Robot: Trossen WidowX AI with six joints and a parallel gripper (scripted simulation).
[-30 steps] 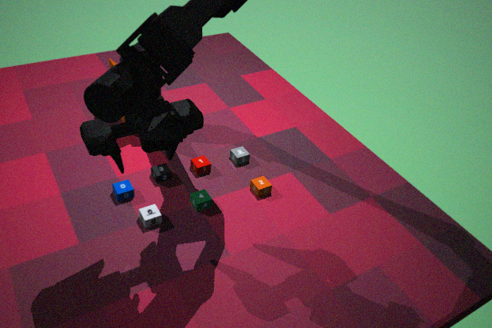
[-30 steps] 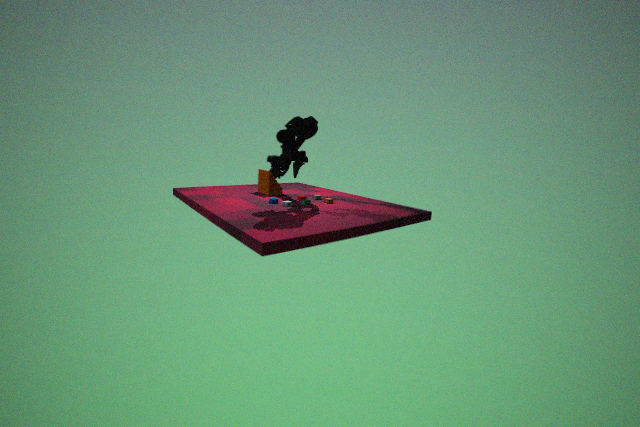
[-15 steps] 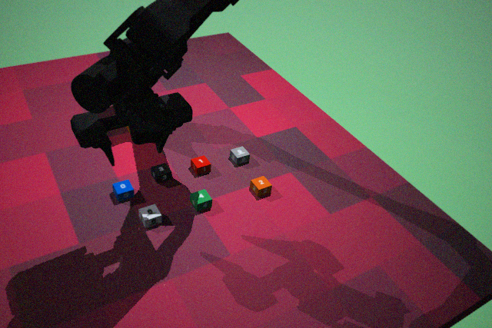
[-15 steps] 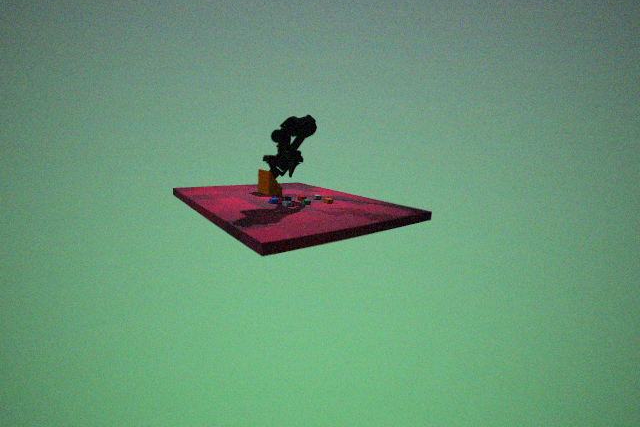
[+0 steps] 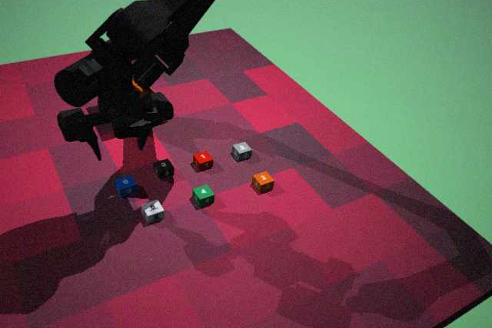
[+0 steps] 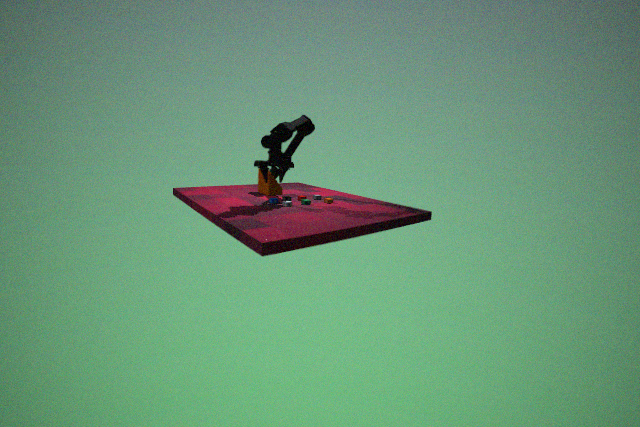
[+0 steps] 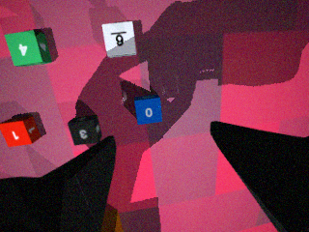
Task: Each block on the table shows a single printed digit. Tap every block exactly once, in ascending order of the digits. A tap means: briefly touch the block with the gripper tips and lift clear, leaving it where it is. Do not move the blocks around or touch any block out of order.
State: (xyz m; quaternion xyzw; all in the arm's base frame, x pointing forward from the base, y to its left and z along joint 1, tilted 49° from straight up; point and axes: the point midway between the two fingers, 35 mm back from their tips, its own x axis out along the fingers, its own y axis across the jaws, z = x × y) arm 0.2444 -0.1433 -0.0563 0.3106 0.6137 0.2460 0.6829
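My gripper [image 5: 121,154] [image 6: 273,180] [image 7: 163,133] is open and empty, in the air above the blue block's area. The blue block [image 5: 125,186] [image 7: 148,110] shows 0 and lies between the fingertips' directions, a little ahead in the wrist view. The black block [image 5: 164,168] [image 7: 84,130] shows 3, near one fingertip in that view. The red block [image 5: 203,160] [image 7: 16,131] shows 1, the orange block [image 5: 263,182] 2, the green block [image 5: 203,196] [image 7: 24,48] 4. The white block [image 5: 153,211] [image 7: 119,40] has a barred 6 or 9. The grey block's [image 5: 241,151] digit is unclear.
The patchwork red table [image 5: 151,296] [image 6: 248,228] carries dark arm shadows across the blue block's surroundings. The orange arm base [image 6: 268,185] stands behind the blocks. The arm leans over from the back. The table's right edge runs beyond the orange and grey blocks.
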